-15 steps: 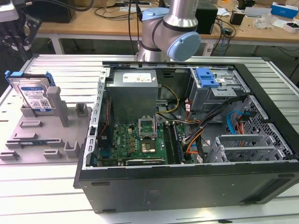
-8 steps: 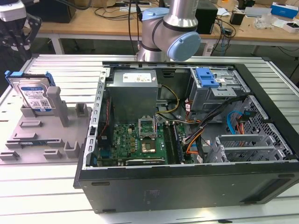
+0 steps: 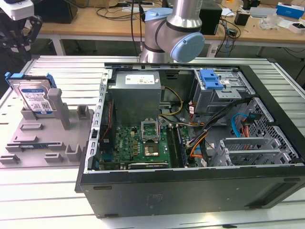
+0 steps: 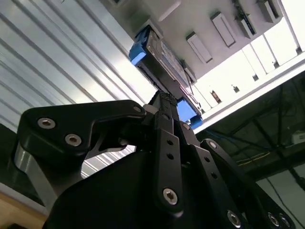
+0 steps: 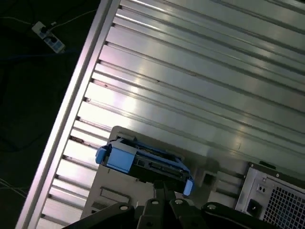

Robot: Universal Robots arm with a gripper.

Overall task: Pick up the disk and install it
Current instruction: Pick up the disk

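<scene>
Hovering above the grey holder point(image 3: 57, 138), the gripper point(image 3: 20, 40) is carrying nothing; its claw is shut. The disk point(image 3: 34, 98) is standing upright in that holder's slot, probably so its edges are exposed for grasping.

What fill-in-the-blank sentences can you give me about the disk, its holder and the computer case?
1. The carrier frame around the disk is coloured ____.
2. The disk stands on edge in a grey holder at the exterior view's ____, apart from the computer case.
3. The computer case lies with its side ____, so the motherboard shows.
Missing words: blue; left; open.
</scene>
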